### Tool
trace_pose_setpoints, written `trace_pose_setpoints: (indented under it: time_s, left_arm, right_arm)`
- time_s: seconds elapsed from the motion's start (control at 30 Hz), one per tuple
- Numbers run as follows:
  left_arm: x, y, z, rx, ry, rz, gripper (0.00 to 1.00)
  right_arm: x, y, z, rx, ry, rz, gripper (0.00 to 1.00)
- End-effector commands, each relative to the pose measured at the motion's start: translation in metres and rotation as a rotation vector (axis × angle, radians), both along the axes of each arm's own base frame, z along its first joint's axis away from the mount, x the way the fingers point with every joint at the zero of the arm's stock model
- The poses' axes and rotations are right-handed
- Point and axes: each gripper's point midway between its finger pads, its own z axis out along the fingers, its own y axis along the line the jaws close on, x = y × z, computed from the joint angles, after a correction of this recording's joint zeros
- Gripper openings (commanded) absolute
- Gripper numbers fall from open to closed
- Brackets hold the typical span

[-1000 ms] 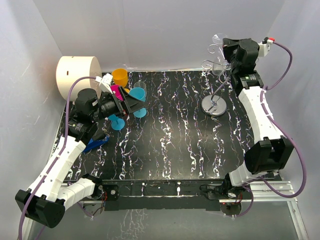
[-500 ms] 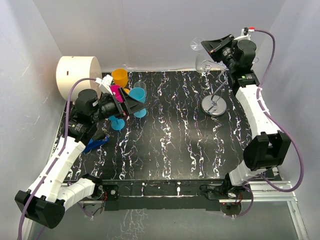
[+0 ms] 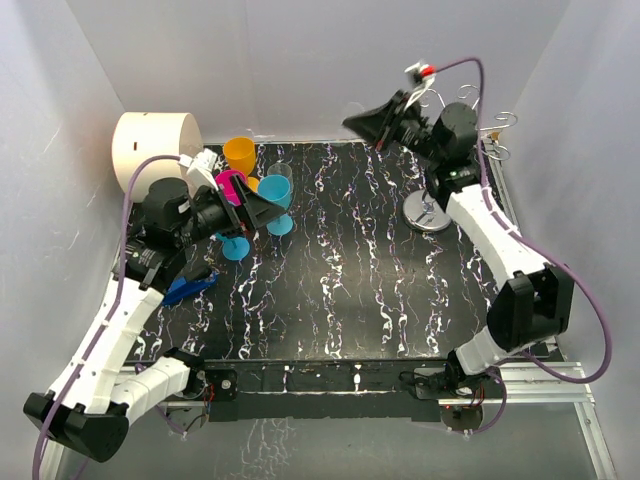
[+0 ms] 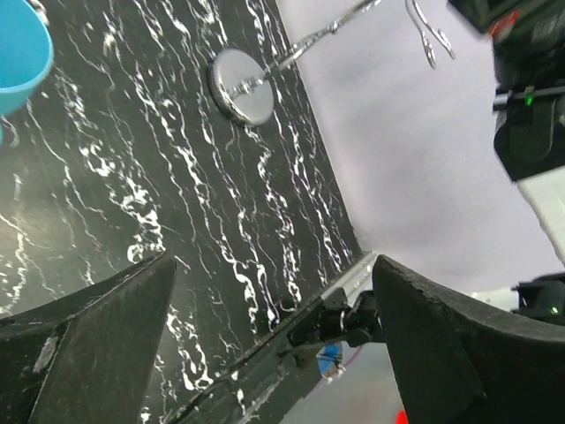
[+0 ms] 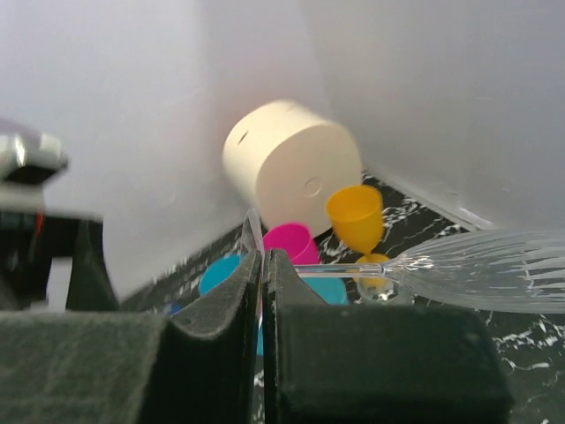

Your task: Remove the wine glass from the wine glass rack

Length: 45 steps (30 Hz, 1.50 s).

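Silver rack (image 3: 428, 212): stands to the right of my right gripper, its curled arms clear of the glass.
glass (image 5: 477, 265): in the air left of the rack, long axis level, bowl pointing away from my fingers.
right gripper (image 5: 262, 265): pinched on the glass's foot.
left gripper (image 4: 274, 291): spread wide, empty, farther off.

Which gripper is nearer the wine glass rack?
Right. The right gripper is raised close beside the wine glass rack; the left gripper sits across the table by the coloured cups.
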Motion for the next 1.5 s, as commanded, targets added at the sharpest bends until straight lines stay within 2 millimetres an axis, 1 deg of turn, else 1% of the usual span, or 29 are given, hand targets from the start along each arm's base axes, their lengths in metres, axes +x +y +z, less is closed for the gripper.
trace_pose_setpoints:
  time_s: [0.0,0.13,0.23,0.37,0.4,0.43,0.47,0.53,0.57,0.63,0.77,0.83,0.97,1.07,1.2,1.27,1.33,1.4,1.47]
  left_arm:
    - [-0.005,0.026,0.047,0.064,-0.16,0.107,0.91]
    - [-0.008,0.046,0.069,0.086,-0.221,0.207,0.91]
    - [-0.01,0.052,0.075,0.088,-0.217,0.241,0.91]
    - [-0.006,0.046,0.074,0.095,-0.165,0.214,0.9]
    - [-0.005,0.042,0.074,0.096,-0.15,0.2,0.91]
    - [-0.003,0.039,0.073,0.097,-0.131,0.182,0.91]
    - [-0.002,0.034,0.074,0.095,-0.114,0.16,0.91]
    - [0.001,0.025,0.076,0.097,-0.079,0.114,0.92]
    - [0.002,0.021,0.076,0.098,-0.063,0.09,0.92]
    - [0.005,0.017,0.074,0.117,-0.033,0.062,0.92]
    - [0.006,0.008,0.066,0.134,0.014,-0.001,0.92]
    - [0.007,0.008,0.065,0.147,0.026,-0.004,0.92]
    - [0.009,0.016,0.072,0.185,0.005,0.023,0.9]
    - [0.012,0.021,0.071,0.222,0.011,0.036,0.88]
    - [0.017,0.02,0.071,0.24,0.023,0.024,0.82]
    - [0.018,0.019,0.072,0.243,0.016,0.021,0.77]
    - [0.019,0.018,0.072,0.242,0.012,0.009,0.74]
    - [0.019,0.017,0.068,0.25,0.026,-0.005,0.73]
    - [0.02,0.012,0.063,0.251,0.045,-0.036,0.68]
  right_arm:
    - [-0.076,0.027,0.02,-0.212,-0.536,0.168,0.0]
    - [-0.117,0.035,-0.017,-0.316,-0.721,0.254,0.0]
    - [-0.142,0.042,-0.046,-0.399,-0.837,0.284,0.0]
    - [-0.173,0.05,-0.09,-0.531,-0.968,0.321,0.0]
    - [-0.182,0.052,-0.105,-0.571,-1.0,0.338,0.0]
    - [-0.19,0.054,-0.116,-0.613,-1.048,0.348,0.0]
    - [-0.2,0.056,-0.122,-0.642,-1.092,0.352,0.0]
    - [-0.208,0.06,-0.136,-0.702,-1.132,0.333,0.0]
    - [-0.217,0.064,-0.14,-0.711,-1.158,0.332,0.0]
    - [-0.223,0.067,-0.149,-0.754,-1.196,0.309,0.0]
    - [-0.23,0.07,-0.161,-0.843,-1.273,0.298,0.0]
    - [-0.231,0.071,-0.166,-0.906,-1.32,0.304,0.0]
    - [-0.229,0.069,-0.175,-1.004,-1.407,0.26,0.0]
    - [-0.231,0.068,-0.184,-1.072,-1.469,0.246,0.0]
    - [-0.232,0.065,-0.193,-1.173,-1.539,0.218,0.0]
    - [-0.235,0.065,-0.193,-1.191,-1.565,0.203,0.0]
    - [-0.237,0.065,-0.192,-1.212,-1.602,0.177,0.0]
    - [-0.237,0.064,-0.192,-1.237,-1.626,0.158,0.0]
    - [-0.238,0.064,-0.192,-1.261,-1.646,0.147,0.0]
